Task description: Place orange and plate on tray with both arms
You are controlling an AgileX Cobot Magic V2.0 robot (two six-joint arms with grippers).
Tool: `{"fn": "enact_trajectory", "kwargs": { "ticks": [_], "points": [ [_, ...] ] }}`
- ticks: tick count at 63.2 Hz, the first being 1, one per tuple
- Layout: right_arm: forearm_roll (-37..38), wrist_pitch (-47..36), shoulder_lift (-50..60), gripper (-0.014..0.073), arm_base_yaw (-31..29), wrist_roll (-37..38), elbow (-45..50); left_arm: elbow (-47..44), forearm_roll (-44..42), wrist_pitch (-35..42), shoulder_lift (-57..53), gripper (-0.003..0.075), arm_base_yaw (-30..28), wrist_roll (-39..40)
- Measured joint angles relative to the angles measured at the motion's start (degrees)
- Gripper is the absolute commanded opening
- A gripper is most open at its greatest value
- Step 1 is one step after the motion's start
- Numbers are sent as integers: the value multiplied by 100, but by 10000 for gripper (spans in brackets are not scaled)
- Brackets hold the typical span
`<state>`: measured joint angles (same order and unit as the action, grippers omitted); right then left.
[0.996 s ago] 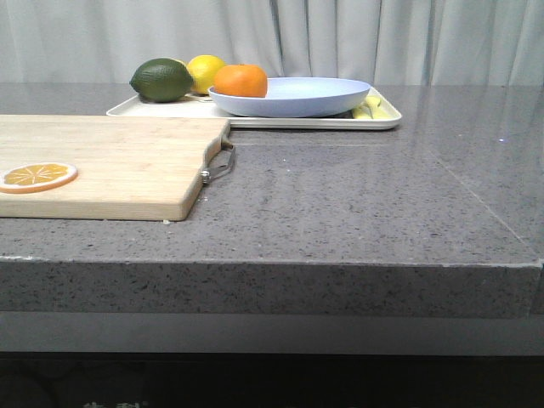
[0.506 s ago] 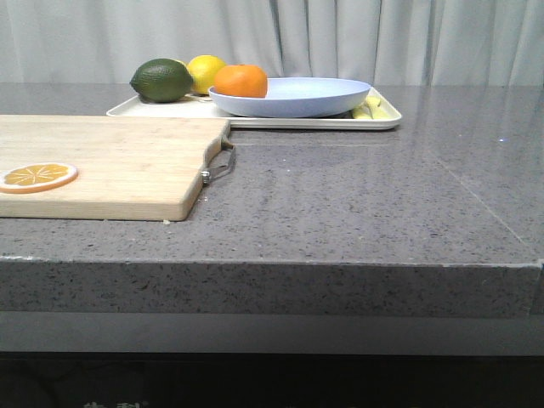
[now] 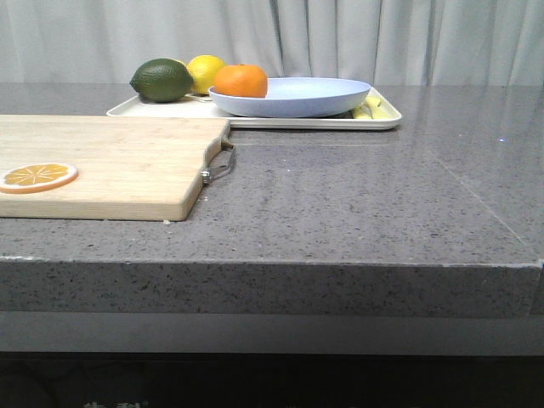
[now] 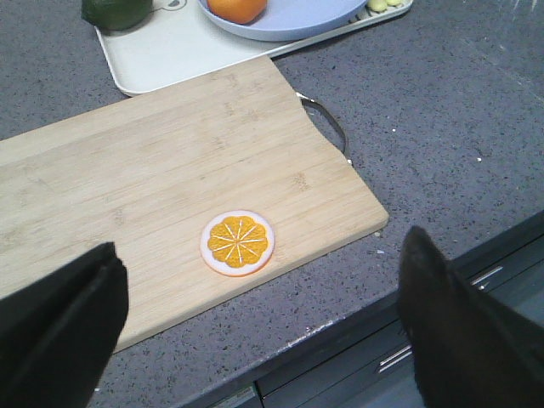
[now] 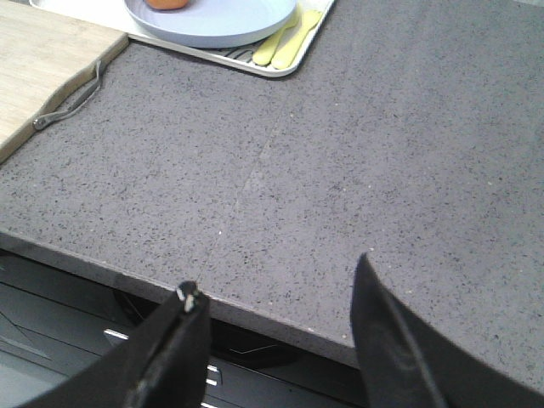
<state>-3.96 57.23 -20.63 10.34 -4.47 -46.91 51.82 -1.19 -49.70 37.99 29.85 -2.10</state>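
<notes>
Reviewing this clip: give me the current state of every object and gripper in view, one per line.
orange: resting on the plate.
plate: upright, sitting on the tray.
tray: flat on the counter, loaded.
lime: on the tray.
lemon: behind the lime.
orange slice: flat on the cutting board.
left gripper: open, empty.
right gripper: open, empty.

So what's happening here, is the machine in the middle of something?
Nothing is being held right now. The orange sits on the blue plate, and the plate rests on the white tray at the back of the counter, so the job looks finished. Both grippers, left and right, hang open and empty near the counter's front edge. An orange slice lies on the cutting board.
</notes>
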Motion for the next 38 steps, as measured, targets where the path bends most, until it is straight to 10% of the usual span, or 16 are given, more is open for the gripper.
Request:
{"fn": "enact_trajectory", "kwargs": {
  "ticks": [13,27,38],
  "points": [
    [0,0,0,309,0,0,3,0,0,0,0,559,0,0],
    [0,0,0,-67,0,-4,3,0,0,0,0,213,0,0],
    [0,0,0,-70,0,-13,3,0,0,0,0,-17,0,0]
  ]
}}
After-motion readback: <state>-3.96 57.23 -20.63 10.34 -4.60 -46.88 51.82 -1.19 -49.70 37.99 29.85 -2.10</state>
